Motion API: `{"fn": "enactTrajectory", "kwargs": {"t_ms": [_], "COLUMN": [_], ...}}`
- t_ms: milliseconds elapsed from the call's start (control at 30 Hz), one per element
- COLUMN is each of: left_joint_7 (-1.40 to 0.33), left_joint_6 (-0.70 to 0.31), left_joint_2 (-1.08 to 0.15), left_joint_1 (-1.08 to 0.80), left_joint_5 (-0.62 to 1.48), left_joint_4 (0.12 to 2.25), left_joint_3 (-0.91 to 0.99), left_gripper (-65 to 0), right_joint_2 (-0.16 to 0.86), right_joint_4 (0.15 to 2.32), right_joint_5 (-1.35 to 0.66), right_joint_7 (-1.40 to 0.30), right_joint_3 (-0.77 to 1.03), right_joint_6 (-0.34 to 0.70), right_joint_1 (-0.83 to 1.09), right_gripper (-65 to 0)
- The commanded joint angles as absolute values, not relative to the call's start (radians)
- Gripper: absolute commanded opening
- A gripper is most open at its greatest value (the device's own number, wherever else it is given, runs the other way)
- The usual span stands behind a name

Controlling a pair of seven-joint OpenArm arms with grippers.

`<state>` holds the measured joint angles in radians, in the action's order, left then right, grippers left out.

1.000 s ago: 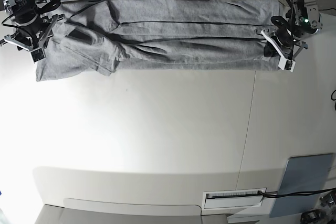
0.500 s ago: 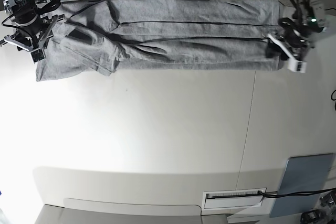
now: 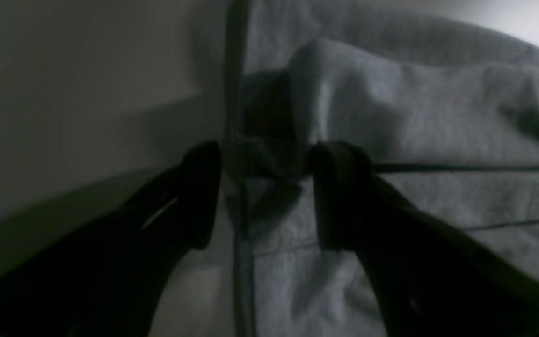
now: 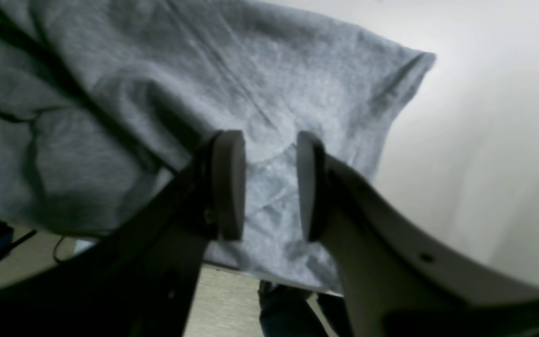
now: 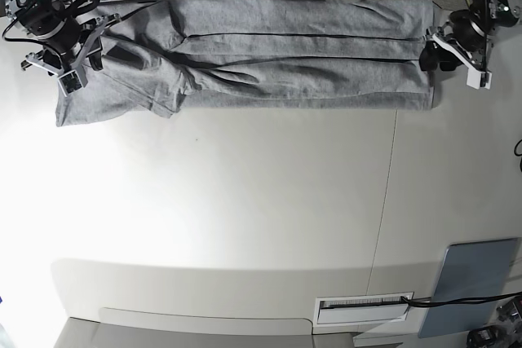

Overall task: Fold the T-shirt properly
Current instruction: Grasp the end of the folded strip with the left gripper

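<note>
In the left wrist view, the left gripper (image 3: 262, 187) stands half open over the edge of the T-shirt (image 3: 414, 140), gripping nothing. In the right wrist view, the right gripper (image 4: 269, 185) hangs half open above the shirt's sleeve, its pads (image 4: 227, 182) holding no cloth. In the base view, the T-shirt (image 5: 269, 50) lies as a long band along the top of the white table (image 5: 245, 201), a gripper at each end.

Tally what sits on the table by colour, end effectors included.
Grey: 1, the T-shirt
Blue-grey: 1, the flat pad
Black and white: 2, the left end effector and the right end effector
Total: 4
</note>
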<state>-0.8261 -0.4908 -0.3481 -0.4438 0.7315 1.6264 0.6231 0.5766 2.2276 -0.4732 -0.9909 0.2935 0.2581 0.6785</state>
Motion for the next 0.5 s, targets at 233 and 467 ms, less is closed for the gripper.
{"fn": "enactTrajectory", "kwargs": {"t_ms": [233, 467], "left_joint_7": [-0.792, -0.797], "left_joint_6": [-0.534, -0.590], "left_joint_2": [-0.365, -0.363], "left_joint_1": [-0.446, -0.429], "left_joint_5": [0.868, 0.941], "left_joint_4": [1.533, 1.454], "left_joint_3": [0.629, 0.629], "left_gripper": [-32.3, -32.4], "right_joint_2": [0.590, 0.590], "right_joint_4": [2.243, 2.243], "right_joint_5": [-0.490, -0.490], "right_joint_7": [-0.974, -0.976], "right_joint_3": [0.300, 0.300], "right_joint_6": [0.274, 0.274], "right_joint_1": [0.679, 0.679], "right_gripper": [-46.1, -46.1]}}
